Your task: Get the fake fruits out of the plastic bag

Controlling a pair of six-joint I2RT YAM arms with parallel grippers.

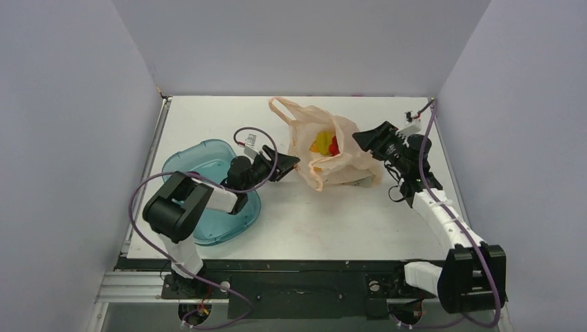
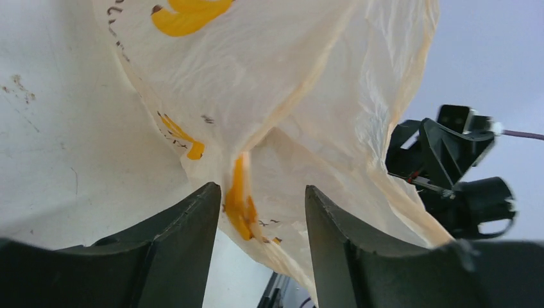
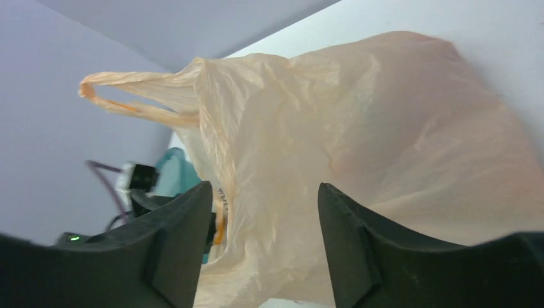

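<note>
The peach-orange plastic bag (image 1: 332,153) lies on the white table with its mouth facing up. Yellow and red fake fruits (image 1: 325,144) show inside it. My left gripper (image 1: 291,164) is at the bag's left edge. In the left wrist view its jaws (image 2: 263,199) stand open, with a printed fold of the bag (image 2: 289,96) in the gap, not pinched. My right gripper (image 1: 363,138) is at the bag's right edge. Its jaws (image 3: 265,192) are open too, and the bag's wall (image 3: 359,135) fills the space just beyond them. One handle loop (image 3: 128,96) sticks out toward the back.
A teal see-through tray (image 1: 201,153) sits at the left, under the left arm. White walls close in the table on three sides. My right gripper (image 2: 449,167) shows behind the bag in the left wrist view.
</note>
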